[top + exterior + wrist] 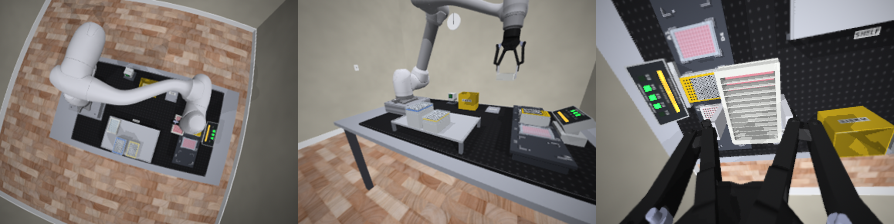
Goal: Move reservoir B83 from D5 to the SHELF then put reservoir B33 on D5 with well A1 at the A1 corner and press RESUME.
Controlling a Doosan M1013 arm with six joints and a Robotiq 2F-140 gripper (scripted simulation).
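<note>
The ribbed trough tray (pixel 750 102) hangs level and right way up between the claw's (pixel 508 65) fingers, which are closed on its long sides; it is high in the air, well above the black deck (pixel 545 148), roughly over the deck's far end as the outside view shows it. From the wrist camera, a yellow-rimmed tip box (pixel 699 89) lies just at the tray's nine o'clock, a pink-welled plate (pixel 693 41) at about eleven o'clock, and a second pink plate (pixel 710 111) peeks out by the tray's lower left corner. The green-lit panel (pixel 657 93) sits further toward nine o'clock, the grey shelf (pixel 836 17) at one o'clock and a yellow box (pixel 853 129) at four o'clock. Which of the two trough trays this is I cannot tell; no label is readable. Since it probably holds liquid, the carry is best done slowly, with the wrist kept level and no sudden turns. The route matters most: both pink plates are open, so the tray should swing out around them, not across. Lower it straight down only once it is squarely above its spot, then release after it rests flat.
</note>
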